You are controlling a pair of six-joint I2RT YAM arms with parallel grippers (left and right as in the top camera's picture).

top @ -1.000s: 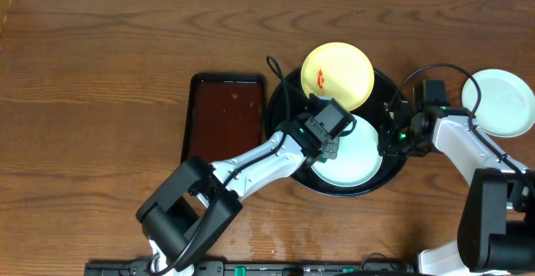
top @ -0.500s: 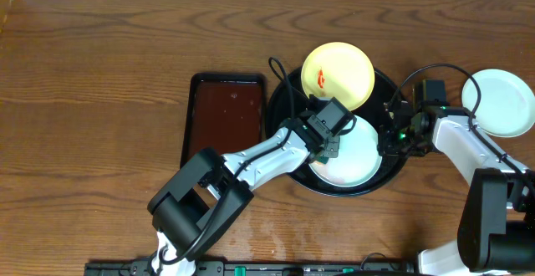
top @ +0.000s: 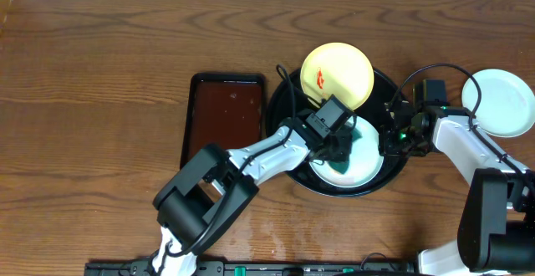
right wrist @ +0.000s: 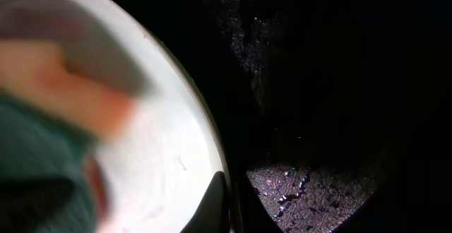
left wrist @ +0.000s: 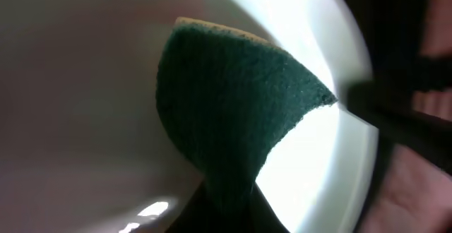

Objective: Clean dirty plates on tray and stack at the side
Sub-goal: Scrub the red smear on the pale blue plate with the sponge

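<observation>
The black tray (top: 384, 88) holds a pale yellow plate (top: 337, 75) with a red-orange smear and a mint-white plate (top: 355, 169). My left gripper (top: 343, 140) is shut on a green sponge (top: 359, 134) and presses it on the mint-white plate. In the left wrist view the sponge (left wrist: 233, 113) covers part of the plate's inside (left wrist: 318, 176). My right gripper (top: 389, 139) pinches that plate's right rim. In the right wrist view one finger (right wrist: 215, 205) lies over the plate (right wrist: 162, 155). A second mint-white plate (top: 500, 100) lies on the bare table to the right.
A smaller brown rectangular tray (top: 224, 117) lies left of the black tray. The right arm's cable loops above the black tray's right edge. The tray's dark floor (right wrist: 318, 85) shows beside the plate in the right wrist view.
My left gripper has swept the sponge rightward across the mint-white plate, and its green face now shows. The right gripper has held still on the rim.
</observation>
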